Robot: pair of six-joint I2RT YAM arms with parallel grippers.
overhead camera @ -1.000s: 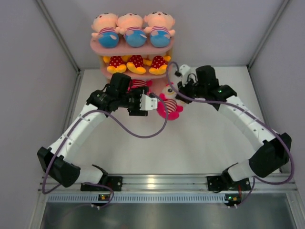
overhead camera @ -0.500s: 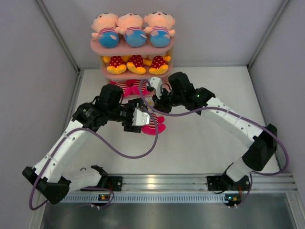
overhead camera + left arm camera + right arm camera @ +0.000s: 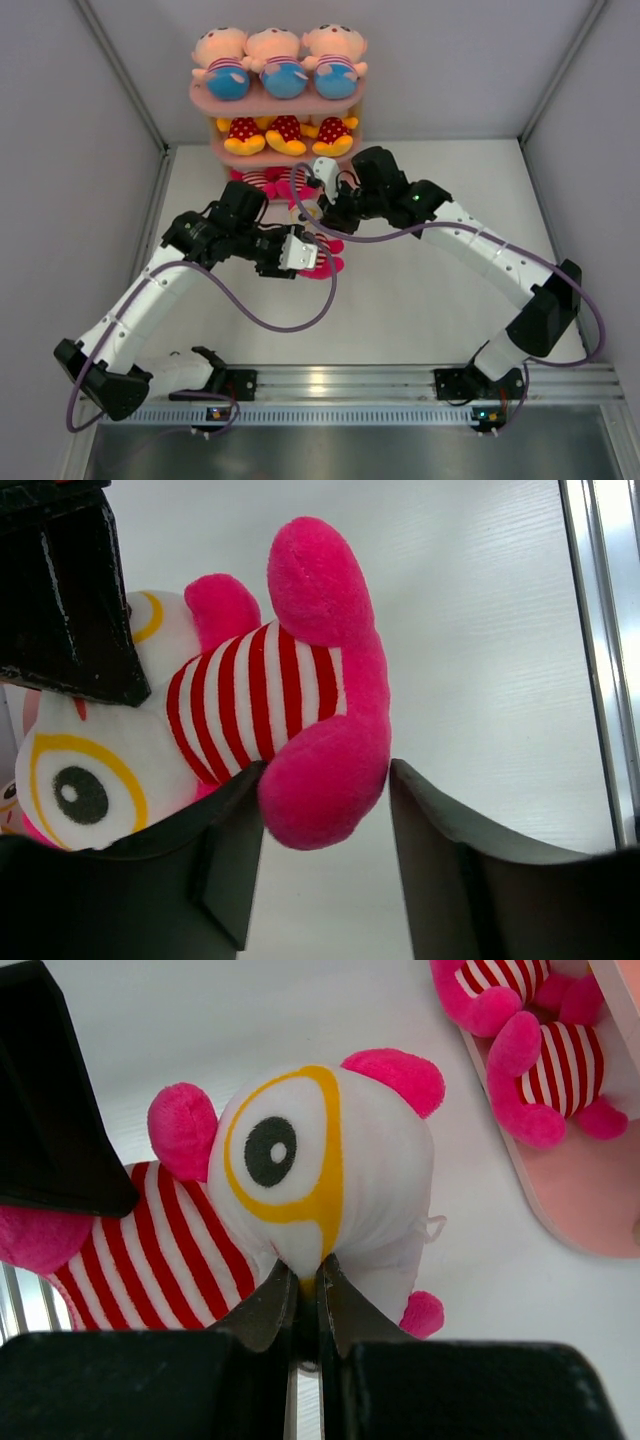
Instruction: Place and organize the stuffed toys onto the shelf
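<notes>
Beside the shelf point(image 3: 200, 98), the right end effector point(image 3: 305, 1272) pinches the striped toy point(image 3: 300, 1170), likely steadying it for the left end effector point(image 3: 326, 780), parted around its leg.

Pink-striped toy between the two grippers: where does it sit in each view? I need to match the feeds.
Top external: centre, the pink-striped toy mostly hidden beneath the grippers, pink feet showing.
Left wrist: centre-left, striped body and pink foot.
Right wrist: centre, white face uppermost.
Shared landmark: the left gripper flanking the pink foot; its finger is the black shape at right wrist's top left.
</notes>
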